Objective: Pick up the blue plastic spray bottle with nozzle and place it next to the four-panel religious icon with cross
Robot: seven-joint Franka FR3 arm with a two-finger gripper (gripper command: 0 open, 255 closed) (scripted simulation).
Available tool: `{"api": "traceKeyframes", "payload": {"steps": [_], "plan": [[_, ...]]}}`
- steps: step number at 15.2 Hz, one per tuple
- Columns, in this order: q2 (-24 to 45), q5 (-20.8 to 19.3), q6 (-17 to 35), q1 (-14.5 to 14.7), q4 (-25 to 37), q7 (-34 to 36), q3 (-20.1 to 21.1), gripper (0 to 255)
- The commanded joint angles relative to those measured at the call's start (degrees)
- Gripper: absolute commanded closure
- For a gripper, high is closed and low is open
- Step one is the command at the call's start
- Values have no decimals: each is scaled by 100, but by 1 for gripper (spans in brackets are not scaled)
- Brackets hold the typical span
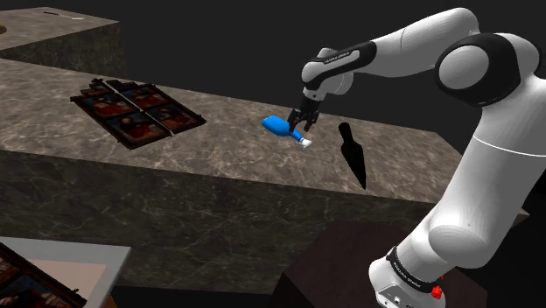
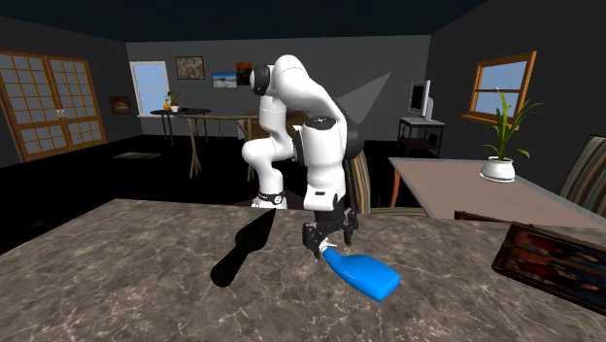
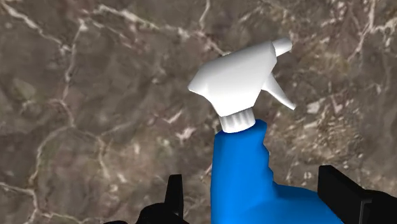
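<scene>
Two-finger tool [image 1: 303, 123] spread apart, straddling blue spray bottle [image 1: 278, 125] lying on marbled counter [image 1: 219, 153]; icon [image 1: 137, 111] well apart.

We see a brown marbled worktop [image 1: 227, 153] with a black pointed tool [image 1: 350, 147] lying flat on it. Beyond it, in the second exterior view, we make out a potted plant [image 2: 498, 170] on a pale table [image 2: 447, 185], a monitor [image 2: 420, 99] and paned doors [image 2: 49, 102].

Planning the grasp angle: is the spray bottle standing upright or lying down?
Lying on its side. The spray bottle rests lengthwise on the counter, its white nozzle level with the blue body.
</scene>
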Motion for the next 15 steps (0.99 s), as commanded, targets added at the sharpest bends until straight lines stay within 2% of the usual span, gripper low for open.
{"api": "traceKeyframes", "payload": {"steps": [1, 10, 11, 15], "plan": [[67, 39, 135, 5, -68, -23, 18, 0], [133, 73, 236, 6, -106, -45, 33, 0], [133, 73, 236, 6, -106, -45, 33, 255], [133, 73, 236, 6, -106, -45, 33, 255]]}}
